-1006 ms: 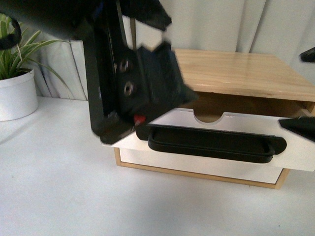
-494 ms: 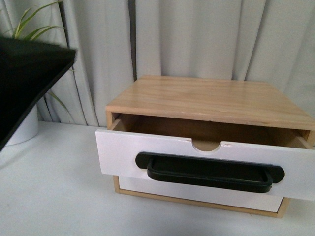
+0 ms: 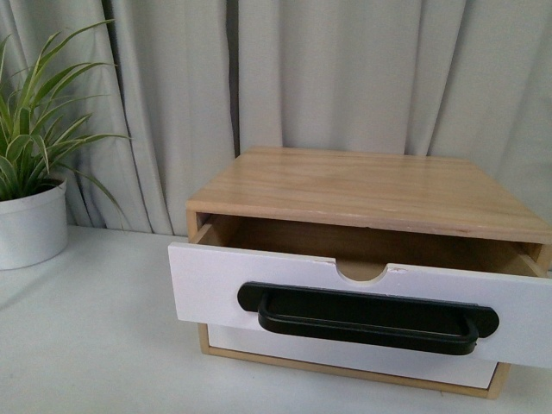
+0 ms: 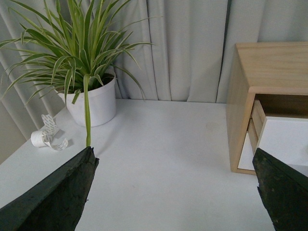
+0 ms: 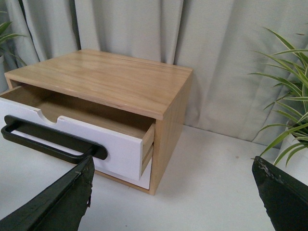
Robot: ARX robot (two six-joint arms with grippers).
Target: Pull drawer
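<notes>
The drawer (image 3: 362, 297) stood partly pulled out of the wooden cabinet (image 3: 371, 185), its white front projecting forward of the cabinet top, with the interior cavity visible behind it. The black bar handle (image 3: 368, 321) ran across the drawer front, below the semicircular notch (image 3: 360, 269) in its upper edge. A plain white lower front (image 3: 345, 355) sat beneath the drawer, set back flush with the cabinet frame. The cabinet rested on the white table (image 3: 95, 345), with grey curtains (image 3: 345, 78) behind it.

Neither arm appeared in the front view. In the left wrist view, the left pincer (image 4: 175, 192) was spread wide, nothing between its fingers (image 4: 57, 197); it was beside the cabinet and well apart from the drawer. The right pincer (image 5: 173, 197) was likewise spread and held nothing, near the other side of the cabinet, not touching the handle.

A potted plant (image 3: 30, 185) in a white pot stood on the table beside the cabinet. A curl of white tape (image 4: 48, 135) lay beside that pot.
</notes>
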